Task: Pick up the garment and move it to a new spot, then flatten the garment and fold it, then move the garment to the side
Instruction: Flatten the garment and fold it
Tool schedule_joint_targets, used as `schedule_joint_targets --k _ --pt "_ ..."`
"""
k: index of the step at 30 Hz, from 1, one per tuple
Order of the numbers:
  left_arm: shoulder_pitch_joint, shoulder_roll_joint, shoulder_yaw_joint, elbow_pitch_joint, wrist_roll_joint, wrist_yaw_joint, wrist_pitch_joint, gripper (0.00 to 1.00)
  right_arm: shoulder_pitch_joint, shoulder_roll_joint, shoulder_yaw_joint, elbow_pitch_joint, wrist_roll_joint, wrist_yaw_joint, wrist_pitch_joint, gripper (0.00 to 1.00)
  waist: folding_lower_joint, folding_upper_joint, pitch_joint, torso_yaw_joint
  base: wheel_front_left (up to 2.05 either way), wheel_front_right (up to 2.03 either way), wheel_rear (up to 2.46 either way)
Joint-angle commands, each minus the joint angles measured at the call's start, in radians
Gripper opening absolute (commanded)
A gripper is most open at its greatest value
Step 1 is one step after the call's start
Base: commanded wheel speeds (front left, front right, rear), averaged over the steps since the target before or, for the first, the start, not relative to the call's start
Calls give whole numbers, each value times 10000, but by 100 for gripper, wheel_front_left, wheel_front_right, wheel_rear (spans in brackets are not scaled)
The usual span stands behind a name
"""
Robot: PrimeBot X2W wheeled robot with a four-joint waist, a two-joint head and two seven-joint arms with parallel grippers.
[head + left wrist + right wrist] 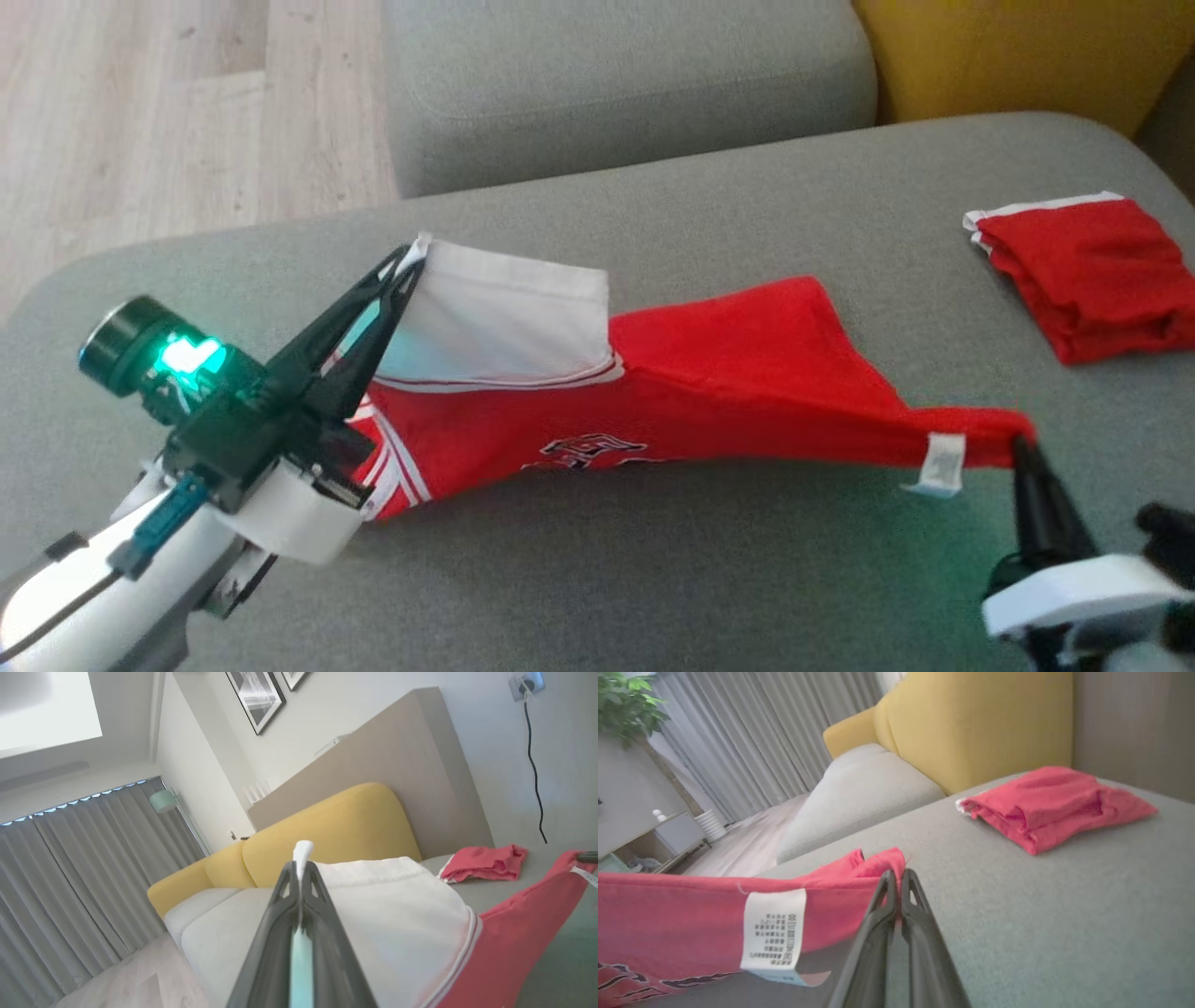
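Counting two red garments on the grey seat cushion (653, 579): one jersey (728, 373) with striped trim and a dark print, drawn into a long band across the middle, and one folded red piece (1092, 280) lying flat near the far right corner, well apart from the first. Counting two grippers too: left gripper (411, 257) near the left edge, jaws pressed together and pinching the hem of the white sleeve (504, 317); right gripper (1022, 448) near the front right corner, jaws pressed together likewise, pinching the red tip at the jersey's other end. Stretches taut between the two pinches, raised at both ends; whether the middle touches the cushion, cannot tell. One white care label (943, 462) dangling just beside the right pinch. Beyond the far edge, a second grey cushion (616, 84); behind the far right corner, a yellow backrest (1008, 56); past the far left corner, pale wooden floor (140, 112). In the way on the right side: the folded red piece, close to the right edge. Bare grey fabric along the whole front edge, along the far edge behind the jersey, and in the gap between the jersey and the folded piece
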State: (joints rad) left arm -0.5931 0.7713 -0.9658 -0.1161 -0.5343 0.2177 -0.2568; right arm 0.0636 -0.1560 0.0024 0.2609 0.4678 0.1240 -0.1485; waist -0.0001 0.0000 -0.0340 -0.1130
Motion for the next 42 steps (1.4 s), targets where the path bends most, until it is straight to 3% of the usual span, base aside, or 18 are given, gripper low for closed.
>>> schedule_joint_targets --k 1,11,16,20,24,29,32,37,42 --pt "-489 331 665 -236 66 -26 -49 0 -247 -276 128 -429 -88 67 3 0 1 0 -77 49 0 0 0" --pt "-2060 484 1494 -1067 134 -714 -44 0 -986 -1386 -1839 -4789 -788 67 2160 0 1 0 -349 332 0 0 0" --pt "-3394 194 1897 -822 -152 -1281 169 0 -2679 -2117 -2078 -5500 -922 67 3173 0 1 0 -108 472 0 0 0" --pt "-4338 -292 1869 363 -351 -1937 297 0 -4345 -2570 -1506 -4466 -684 67 3649 0 1 0 350 595 0 0 0" --pt "-5415 -946 1660 2038 -319 -2666 386 0 -6153 -2941 -811 -2783 -543 67 3453 0 1 0 1314 807 0 0 0" --pt "-7360 -1948 1935 4090 148 -2849 129 0 -8661 -3307 134 -714 -457 67 2888 0 1 0 2831 1025 0 0 0" --pt "-8525 -2438 2224 4998 734 -2739 -14 0 -10199 -3449 414 282 -675 67 1959 0 1 0 3418 1079 0 0 0" --pt "-9503 -2955 3069 4477 1860 -2716 -44 0 -12037 -3701 628 1349 -1172 67 200 0 1 0 4083 1175 0 0 0" --pt "-9029 -2999 3587 3589 2441 -2913 -46 0 -12285 -3985 1016 1942 -1428 67 -289 0 1 0 4595 1275 0 0 0"
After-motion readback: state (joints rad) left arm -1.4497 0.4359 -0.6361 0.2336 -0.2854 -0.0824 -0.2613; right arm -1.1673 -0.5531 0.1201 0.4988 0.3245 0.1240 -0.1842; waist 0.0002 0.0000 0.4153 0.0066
